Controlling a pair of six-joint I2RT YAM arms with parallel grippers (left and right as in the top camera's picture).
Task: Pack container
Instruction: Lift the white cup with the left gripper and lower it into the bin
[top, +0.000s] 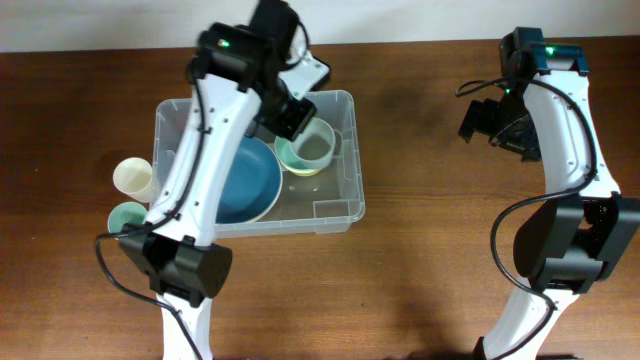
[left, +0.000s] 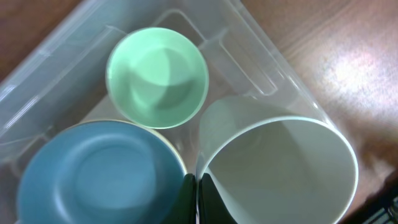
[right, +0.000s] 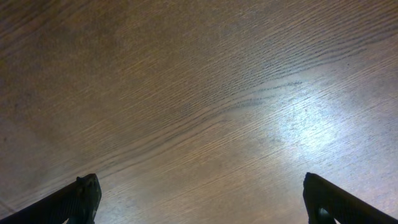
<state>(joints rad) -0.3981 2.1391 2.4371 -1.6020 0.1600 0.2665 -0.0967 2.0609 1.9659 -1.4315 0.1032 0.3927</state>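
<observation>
A: Where's the container (top: 350, 170)?
B: Left of centre in the overhead view, on the table (top: 430, 260). It holds a blue plate (top: 250, 185) and a green bowl (left: 157, 76).
A: The left hand (left: 194, 196)?
B: Pinching the rim of a white cup (left: 280, 168) (at the container's right end).
A: The right hand (right: 202, 190)?
B: Spread wide over bare wood, right of frame.

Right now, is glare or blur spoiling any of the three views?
Right wrist: a glare patch washes out the table right of centre; grain elsewhere sharp. Left wrist: glare on the wood upper right; the pale cup near the lens is soft, the container walls hazy. Overhead: even light, soft shadows, no glare.
</observation>
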